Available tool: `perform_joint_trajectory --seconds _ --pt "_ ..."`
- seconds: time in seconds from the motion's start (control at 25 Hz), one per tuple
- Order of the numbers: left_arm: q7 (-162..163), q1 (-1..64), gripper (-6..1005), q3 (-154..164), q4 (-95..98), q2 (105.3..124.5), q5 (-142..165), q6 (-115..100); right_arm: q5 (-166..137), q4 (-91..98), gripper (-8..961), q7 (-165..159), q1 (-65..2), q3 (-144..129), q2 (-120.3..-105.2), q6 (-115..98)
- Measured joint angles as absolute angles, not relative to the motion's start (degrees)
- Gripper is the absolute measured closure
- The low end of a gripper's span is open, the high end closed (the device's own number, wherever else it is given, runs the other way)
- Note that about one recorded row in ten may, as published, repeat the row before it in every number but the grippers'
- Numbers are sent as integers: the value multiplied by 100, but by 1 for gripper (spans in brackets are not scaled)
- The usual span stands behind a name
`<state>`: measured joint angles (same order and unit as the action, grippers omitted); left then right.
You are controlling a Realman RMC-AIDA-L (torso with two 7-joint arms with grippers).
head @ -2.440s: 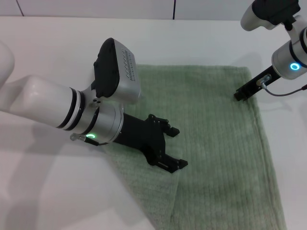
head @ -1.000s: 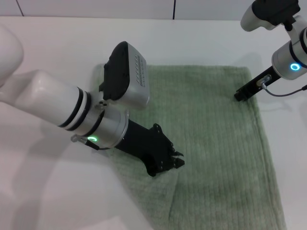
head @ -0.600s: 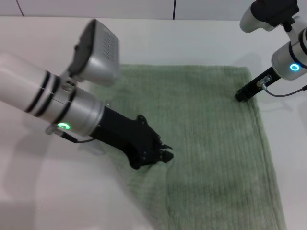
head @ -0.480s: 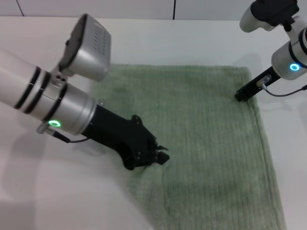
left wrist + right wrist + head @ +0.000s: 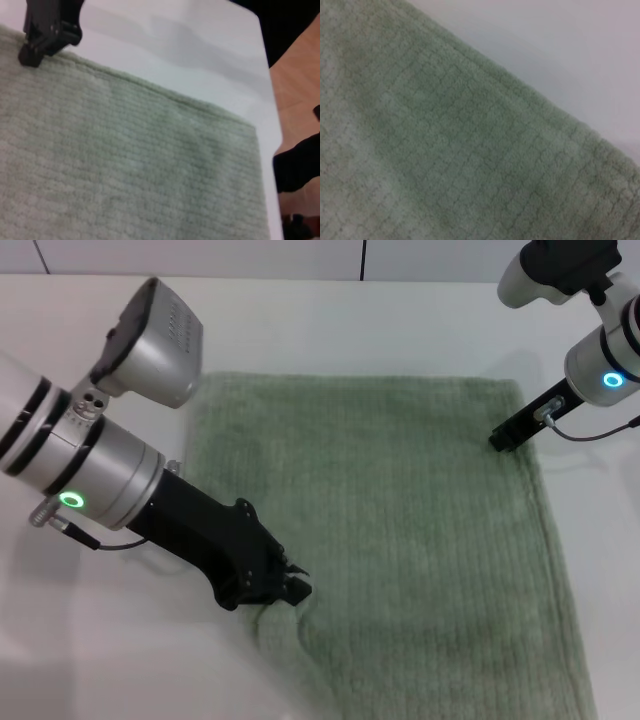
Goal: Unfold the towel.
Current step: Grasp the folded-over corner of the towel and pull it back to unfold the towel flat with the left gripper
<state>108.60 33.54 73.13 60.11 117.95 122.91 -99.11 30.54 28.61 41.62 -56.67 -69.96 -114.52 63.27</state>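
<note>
The sage-green ribbed towel (image 5: 410,520) lies spread on the white table (image 5: 330,320). My left gripper (image 5: 293,590) is raised at the towel's near left edge, shut on a bunched fold of the cloth. My right gripper (image 5: 499,439) rests at the towel's far right edge near the corner, shut on the cloth. It also shows in the left wrist view (image 5: 35,50), at the towel's hem. The towel (image 5: 125,165) fills most of the left wrist view, and the right wrist view shows only towel (image 5: 445,150) and table.
Bare white table surrounds the towel on the left and far sides. The left wrist view shows the table's edge and wooden floor (image 5: 300,75) beyond it. My left arm's silver body (image 5: 90,475) hangs over the table left of the towel.
My left gripper shut on the towel's fold and pulled it left and toward me, uncovering the towel's left part. The right arm has not moved.
</note>
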Motion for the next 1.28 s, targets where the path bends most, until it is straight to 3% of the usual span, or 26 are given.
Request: perform_joint_trajectory --seconds 0.96,1.2,1.28 --pt "10918 3342 935 6385 5711 11726 12513 -10909 2969 2867 954 4158 -5693 -6996 -11455 6327" --pt "10858 3329 768 6182 5756 11713 12509 -10924 2949 2859 954 4158 -5710 -6996 -11462 6330" --pt "10820 3328 653 6123 5759 11711 12496 -10918 2928 2858 954 4157 -5713 -6996 -11467 6332"
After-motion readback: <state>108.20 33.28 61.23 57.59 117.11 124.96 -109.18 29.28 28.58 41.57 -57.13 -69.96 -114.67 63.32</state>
